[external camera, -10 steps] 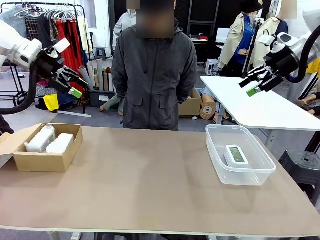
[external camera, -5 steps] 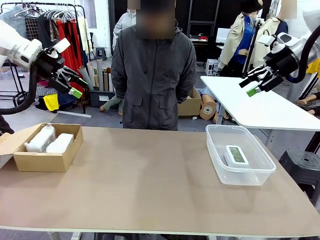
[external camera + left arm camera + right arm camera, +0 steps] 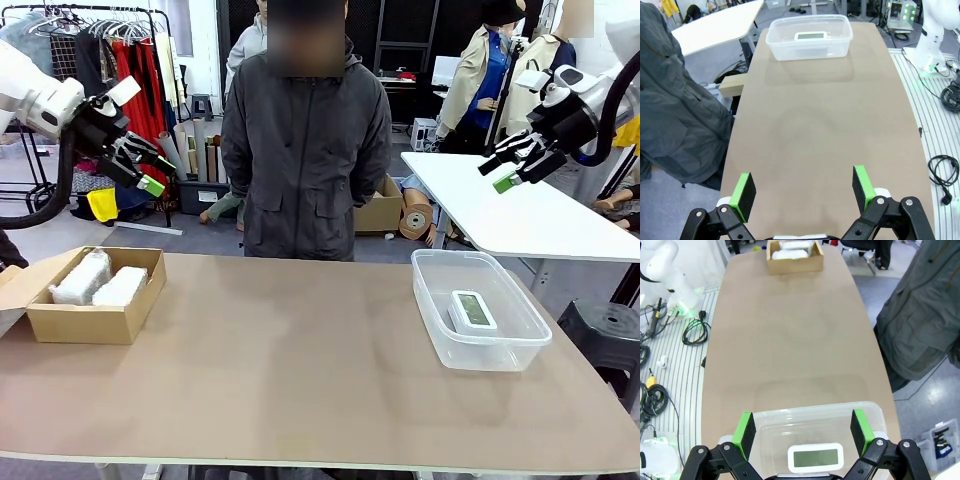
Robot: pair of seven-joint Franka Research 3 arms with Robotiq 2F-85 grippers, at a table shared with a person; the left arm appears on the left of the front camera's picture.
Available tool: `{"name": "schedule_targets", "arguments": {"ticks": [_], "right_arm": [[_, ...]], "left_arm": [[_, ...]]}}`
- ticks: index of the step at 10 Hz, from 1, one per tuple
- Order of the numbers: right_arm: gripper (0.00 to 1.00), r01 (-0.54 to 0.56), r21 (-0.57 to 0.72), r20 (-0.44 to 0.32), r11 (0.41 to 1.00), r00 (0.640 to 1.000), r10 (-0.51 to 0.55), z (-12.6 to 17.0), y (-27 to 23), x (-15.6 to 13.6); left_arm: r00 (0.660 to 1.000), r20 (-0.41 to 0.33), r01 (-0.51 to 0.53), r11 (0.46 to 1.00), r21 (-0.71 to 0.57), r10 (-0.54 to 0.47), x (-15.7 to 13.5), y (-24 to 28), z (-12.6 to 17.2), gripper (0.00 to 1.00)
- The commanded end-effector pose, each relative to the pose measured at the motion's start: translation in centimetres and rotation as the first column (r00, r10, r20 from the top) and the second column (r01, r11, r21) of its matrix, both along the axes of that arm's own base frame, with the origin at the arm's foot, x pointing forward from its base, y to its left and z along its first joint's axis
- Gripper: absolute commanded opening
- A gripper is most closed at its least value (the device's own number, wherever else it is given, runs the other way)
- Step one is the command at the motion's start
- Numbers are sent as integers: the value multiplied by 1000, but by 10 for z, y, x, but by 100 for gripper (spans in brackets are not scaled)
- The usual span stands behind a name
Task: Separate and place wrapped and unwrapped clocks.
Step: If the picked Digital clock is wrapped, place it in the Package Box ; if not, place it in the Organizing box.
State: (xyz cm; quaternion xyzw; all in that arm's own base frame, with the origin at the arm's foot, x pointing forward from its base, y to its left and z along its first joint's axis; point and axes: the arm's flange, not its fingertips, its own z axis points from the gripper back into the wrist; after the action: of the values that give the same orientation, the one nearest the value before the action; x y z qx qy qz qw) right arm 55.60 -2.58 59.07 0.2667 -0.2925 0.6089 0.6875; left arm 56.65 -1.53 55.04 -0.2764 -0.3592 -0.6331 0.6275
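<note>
Two wrapped clocks in white bubble wrap (image 3: 100,280) (image 3: 792,250) lie side by side in an open cardboard box (image 3: 85,322) at the table's left. The unwrapped clock (image 3: 471,309) (image 3: 810,35) (image 3: 815,458), white with a grey-green screen, lies flat in a clear plastic tub (image 3: 500,352) at the right. My left gripper (image 3: 148,170) (image 3: 804,187) hangs open high above the table's left end, empty. My right gripper (image 3: 505,170) (image 3: 804,427) is open too, raised above the tub, with nothing between its fingers.
A person in a dark grey jacket (image 3: 306,150) stands at the far edge, hands behind the back. The brown tabletop (image 3: 290,370) lies bare between box and tub. A white table (image 3: 520,215) stands behind at the right. Cables (image 3: 652,405) lie on the floor beside the table.
</note>
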Motion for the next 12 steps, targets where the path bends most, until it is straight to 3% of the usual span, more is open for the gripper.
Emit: {"name": "schedule_targets", "arguments": {"ticks": [1,12], "right_arm": [[100,-19,-20,17,1000,1000,20,2,1,-2],[100,-19,-20,17,1000,1000,20,2,1,-2]], "left_arm": [[1000,2,4,1000,8,-4,-1,1,1,100],[1000,2,4,1000,8,-4,-1,1,1,100]]}}
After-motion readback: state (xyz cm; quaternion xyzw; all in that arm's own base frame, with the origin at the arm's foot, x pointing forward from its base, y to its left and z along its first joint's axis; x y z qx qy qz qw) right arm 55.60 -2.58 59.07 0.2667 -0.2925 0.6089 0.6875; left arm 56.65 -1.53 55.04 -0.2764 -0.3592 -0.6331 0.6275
